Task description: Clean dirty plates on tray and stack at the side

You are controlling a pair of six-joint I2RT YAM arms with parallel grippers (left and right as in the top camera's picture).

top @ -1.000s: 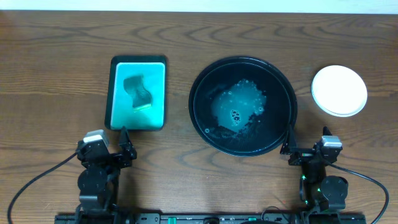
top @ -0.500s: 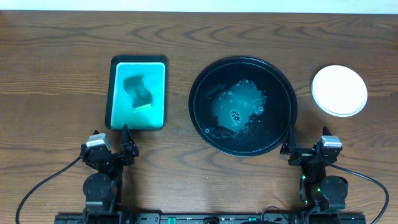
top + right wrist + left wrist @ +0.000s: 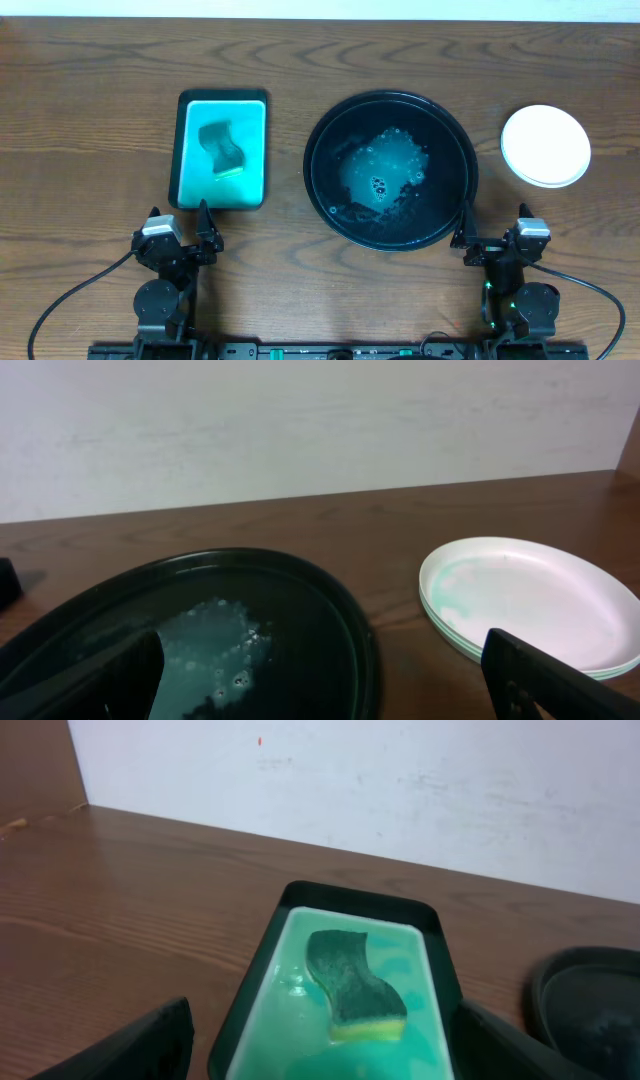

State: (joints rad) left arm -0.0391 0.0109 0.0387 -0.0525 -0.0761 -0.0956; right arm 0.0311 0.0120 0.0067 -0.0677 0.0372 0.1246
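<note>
The plates [image 3: 545, 146] lie in one stack on the table at the right, off the tray. In the right wrist view [image 3: 530, 595] the top one is white with a faint teal tint, and pale green rims show beneath it. The large black tray [image 3: 309, 165] sits in the middle and holds only a soapy teal puddle [image 3: 385, 170]. It also shows in the right wrist view [image 3: 364, 650]. My left gripper [image 3: 180, 236] is open and empty at the near edge, in front of the sponge tray. My right gripper [image 3: 492, 238] is open and empty near the black tray's front right rim.
A teal sponge tray with a black rim [image 3: 222, 95] stands left of the black tray and holds a green and yellow sponge [image 3: 222, 145]. Both show in the left wrist view: the tray's rim [image 3: 355, 900] and the sponge [image 3: 350, 982]. A pale wall runs behind the table.
My left arm has turned slightly and settled. The right arm, plates and trays have not moved.
</note>
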